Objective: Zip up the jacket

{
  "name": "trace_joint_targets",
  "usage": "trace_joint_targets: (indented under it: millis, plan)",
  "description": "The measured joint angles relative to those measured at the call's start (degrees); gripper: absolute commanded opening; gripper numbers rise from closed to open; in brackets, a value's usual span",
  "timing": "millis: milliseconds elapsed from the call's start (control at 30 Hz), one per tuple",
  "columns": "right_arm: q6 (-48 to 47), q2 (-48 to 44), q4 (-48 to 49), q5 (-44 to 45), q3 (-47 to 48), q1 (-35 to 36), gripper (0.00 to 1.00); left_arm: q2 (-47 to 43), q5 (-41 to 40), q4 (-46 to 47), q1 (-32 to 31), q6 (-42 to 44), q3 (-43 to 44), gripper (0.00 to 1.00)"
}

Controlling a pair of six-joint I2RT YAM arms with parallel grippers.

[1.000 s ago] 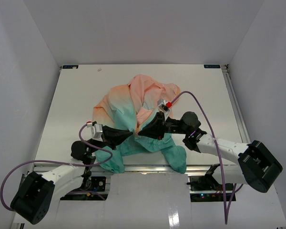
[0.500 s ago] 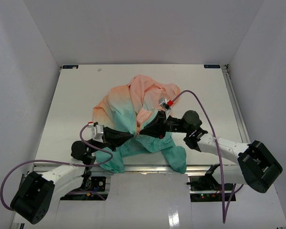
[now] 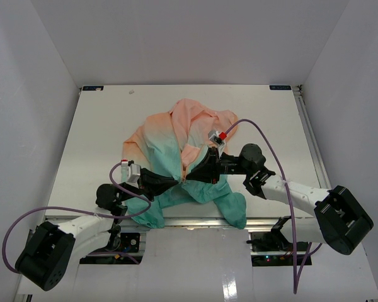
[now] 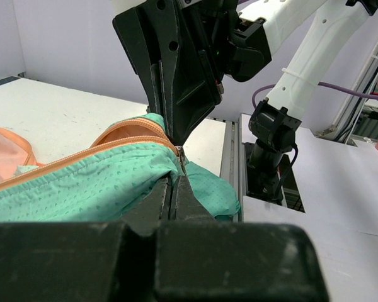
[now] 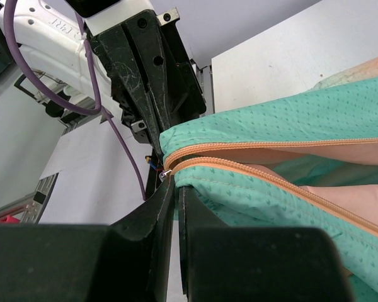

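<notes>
White walls close in a pale table [image 3: 82, 138]. The jacket [image 3: 176, 141] lies crumpled at its middle, peach toward the far side and teal toward the arms, with two teal parts reaching the near edge.

We see the left gripper [image 3: 176, 178] and the right gripper [image 3: 188, 177] meet tip to tip on the teal part, both with jaws closed and pinching the jacket at the low end of its zipper [image 5: 271, 165]. We judge that they sit this close so one can anchor the hem while the other draws the slider along a taut track. We cannot tell which jaw has cloth and which has the pull.

From above we get the layout only, because the black fingers cover the contact.

The right wrist camera shows what that view hides. The two orange tapes run apart from the tips, so the zipper is open beyond them, and a small metal piece [image 5: 167, 171] sits right at the fingers.

The left wrist camera shows the other gripper reaching in level from the side to the same spot, with the fabric lifted off the table there.
</notes>
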Motion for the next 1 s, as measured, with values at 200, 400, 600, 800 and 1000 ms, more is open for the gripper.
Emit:
trace_joint_targets:
  millis: [200,400,600,800,1000]
  plan:
    - [-0.8,-0.7,-2.7,-0.5,0.8,-0.1,0.08,0.1,0.7,0.0,0.0,0.1,0.0,0.00]
    - [-1.3,-0.8,-5.5,-0.9,1.9,-0.5,0.08,0.4,0.8,0.1,0.0,0.6,0.0,0.00]
    - [-2.4,-1.4,-5.6,-1.9,1.8,-0.6,0.08,0.4,-0.4,0.0,0.0,0.0,0.0,0.15]
    - [-3.0,-1.8,-5.6,-2.1,1.4,-0.6,0.08,1.7,-0.6,0.3,-0.3,-2.1,0.0,0.00]
    - [-4.0,-1.8,-6.8,-1.8,1.4,-0.6,0.08,3.9,1.7,1.2,-0.3,-3.5,0.5,0.00]
